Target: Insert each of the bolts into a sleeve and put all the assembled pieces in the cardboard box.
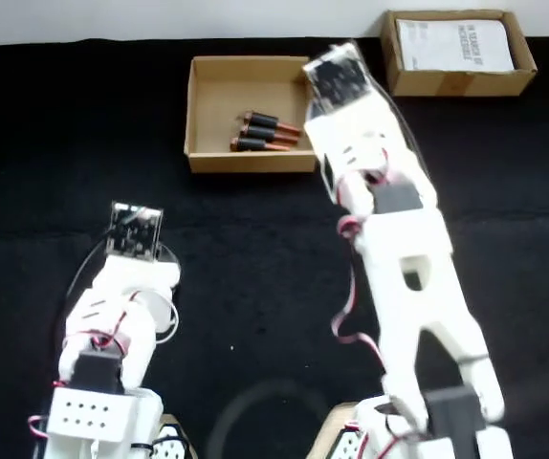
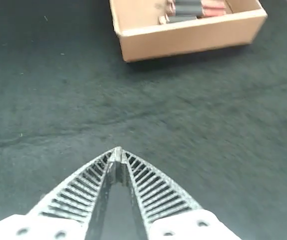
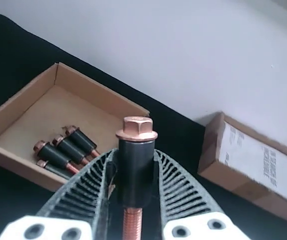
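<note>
My right gripper (image 3: 133, 165) is shut on an assembled piece (image 3: 135, 160), a copper bolt through a black sleeve, held upright. In the high view the right arm (image 1: 389, 220) stretches to the right edge of the open cardboard box (image 1: 208, 105). Four assembled pieces (image 1: 267, 132) lie inside that box, also seen from the right wrist as the pieces (image 3: 63, 150) in the box (image 3: 18, 120). My left gripper (image 2: 117, 155) is shut with nothing in it, low over the black cloth, short of the box (image 2: 183, 37). The left arm (image 1: 121, 287) sits at the near left.
A second cardboard box (image 1: 456, 53) with a printed sheet on top stands at the back right, seen from the right wrist as the second box (image 3: 253, 170). A white wall borders the far table edge. Black cloth covers the table between the arms and the boxes.
</note>
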Tool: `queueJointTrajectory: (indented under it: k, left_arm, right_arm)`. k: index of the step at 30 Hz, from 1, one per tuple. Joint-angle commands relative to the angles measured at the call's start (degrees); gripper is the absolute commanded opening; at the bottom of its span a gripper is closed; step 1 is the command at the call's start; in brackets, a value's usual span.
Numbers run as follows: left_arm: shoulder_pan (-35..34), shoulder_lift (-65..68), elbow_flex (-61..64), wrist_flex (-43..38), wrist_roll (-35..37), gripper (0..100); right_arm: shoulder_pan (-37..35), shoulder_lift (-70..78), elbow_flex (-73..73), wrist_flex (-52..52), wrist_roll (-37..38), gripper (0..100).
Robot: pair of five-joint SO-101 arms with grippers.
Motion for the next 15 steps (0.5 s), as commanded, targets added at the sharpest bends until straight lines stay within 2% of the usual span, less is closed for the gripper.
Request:
queueJointTrajectory:
  k: [1, 3, 5, 11, 15]
  left_arm:
    - [-3.03, -7.78, 8.66, -7.03, -0.35, 1]
    - [-4.0, -11.12, 10.77, -8.18, -0.26, 1]
    - [-4.26, -12.79, 10.51, -6.07, -0.26, 1]
    - [-5.32, -11.3, 10.59, -3.52, -0.35, 1]
    - [-5.76, -9.71, 10.68, 1.49, -0.53, 1]
  right_arm:
    - [-2.51, 6.55, -10.33, -1.71, 1.05, 0.8]
    - [-3.65, 10.95, -13.58, -1.71, 0.97, 0.8]
    - [-4.88, 15.16, -16.48, -1.71, 0.97, 0.8]
    - [-8.13, 27.82, -24.4, -1.54, 1.32, 0.8]
    - [-9.54, 34.77, -28.26, -1.45, 8.53, 0.8]
